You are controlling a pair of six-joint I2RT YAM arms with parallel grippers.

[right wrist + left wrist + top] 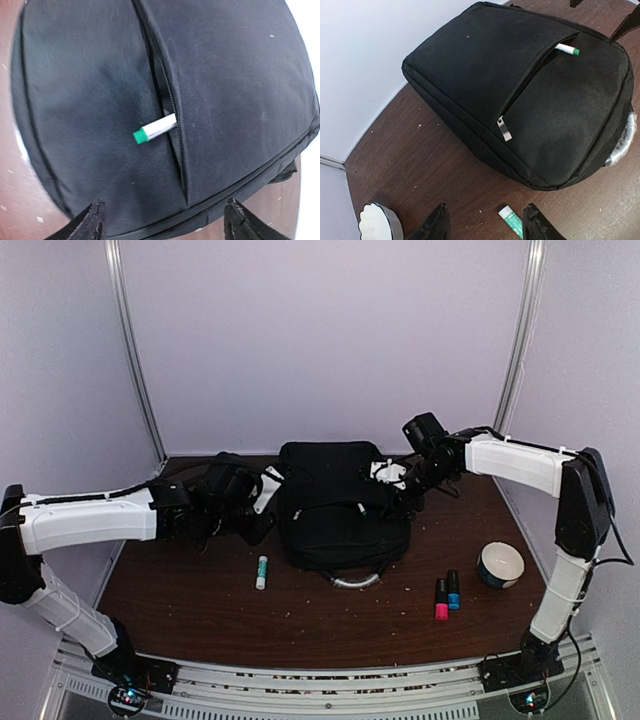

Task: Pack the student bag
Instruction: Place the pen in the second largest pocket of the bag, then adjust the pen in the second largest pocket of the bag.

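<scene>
Your two arms reach inward toward each other, both grippers empty.
Your left arm (90, 520) stretches nearly level from the left, with the left gripper (485, 227) spread wide. Your right arm (515, 462) rises, bends at the elbow and reaches in, with the right gripper (165, 222) likewise parted (each wrist view shows only dark fingertips).

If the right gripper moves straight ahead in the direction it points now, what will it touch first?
Most likely the student bag, beside the green-capped marker sticking out of it. The open right gripper has nothing else before it, though depth is unclear.
</scene>
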